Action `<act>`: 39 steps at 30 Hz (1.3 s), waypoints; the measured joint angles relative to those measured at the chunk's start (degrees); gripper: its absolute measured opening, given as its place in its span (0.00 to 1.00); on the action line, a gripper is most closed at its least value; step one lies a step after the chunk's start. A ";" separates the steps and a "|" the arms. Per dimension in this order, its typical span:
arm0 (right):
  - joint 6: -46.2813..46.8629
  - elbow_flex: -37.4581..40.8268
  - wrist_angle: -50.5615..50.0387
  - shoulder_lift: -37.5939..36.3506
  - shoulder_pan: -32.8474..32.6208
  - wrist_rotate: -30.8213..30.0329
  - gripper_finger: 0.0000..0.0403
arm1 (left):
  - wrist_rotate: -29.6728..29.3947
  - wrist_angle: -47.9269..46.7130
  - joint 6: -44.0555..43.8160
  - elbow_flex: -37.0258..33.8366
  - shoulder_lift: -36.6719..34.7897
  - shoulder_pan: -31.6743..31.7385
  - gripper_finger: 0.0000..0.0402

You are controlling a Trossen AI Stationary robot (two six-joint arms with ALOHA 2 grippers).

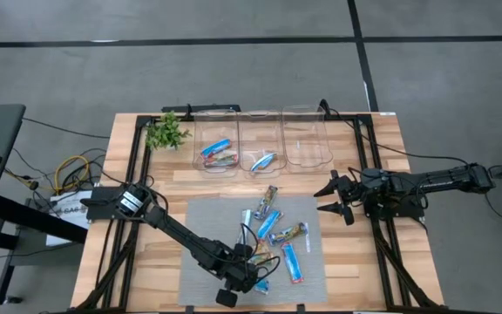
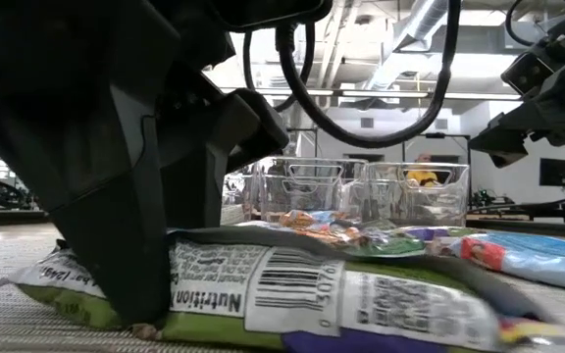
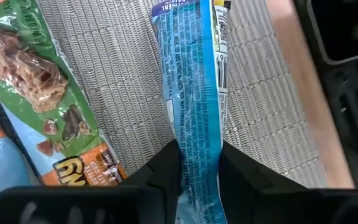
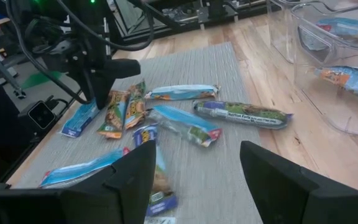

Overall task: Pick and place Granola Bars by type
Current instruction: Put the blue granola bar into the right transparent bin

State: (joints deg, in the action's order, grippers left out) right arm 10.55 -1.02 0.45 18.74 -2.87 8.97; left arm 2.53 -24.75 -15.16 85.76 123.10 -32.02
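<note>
Several granola bars [image 1: 273, 222] in blue, orange and green wrappers lie scattered on a grey mat [image 1: 203, 222]. My left gripper [image 1: 249, 277] is down at the mat's near part, shut on a blue bar [image 3: 191, 74] that lies lengthwise between its fingers. An orange-and-green bar [image 3: 48, 106] lies flat beside it. My right gripper [image 1: 334, 196] hangs open over the table's right side, beyond the mat, with nothing between its fingers [image 4: 194, 168]. My left gripper pinches the blue bar between its two fingers [image 3: 163, 168], one on each long edge, near the bar's end [image 3: 199, 171]. The fingers slant down from above and the wrapper is squeezed narrow between them. The rest of the bar [image 3: 188, 56] lies on the mat.
Three clear bins stand in a row at the far edge: the left one [image 1: 217, 131] and the middle one [image 1: 261, 131] hold bars, the right one [image 1: 306, 139] shows none. A small green plant [image 1: 166, 133] stands left of them. Bare wood lies right of the mat.
</note>
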 joint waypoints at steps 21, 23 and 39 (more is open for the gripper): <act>0.00 0.00 -0.02 -0.02 0.00 -0.02 0.56 | 1.68 11.87 7.02 19.07 -0.58 3.12 0.20; 0.00 0.00 -0.02 0.00 0.00 -0.01 0.56 | 1.66 12.19 8.14 22.89 -0.63 3.94 0.20; 0.00 0.00 -0.02 0.00 -0.01 -0.02 0.56 | 1.46 10.57 11.04 32.35 -0.87 10.03 0.21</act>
State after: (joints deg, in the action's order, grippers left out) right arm 10.55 -1.02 0.43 18.74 -2.89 8.95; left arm 3.99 -14.18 -4.12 118.10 122.23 -22.00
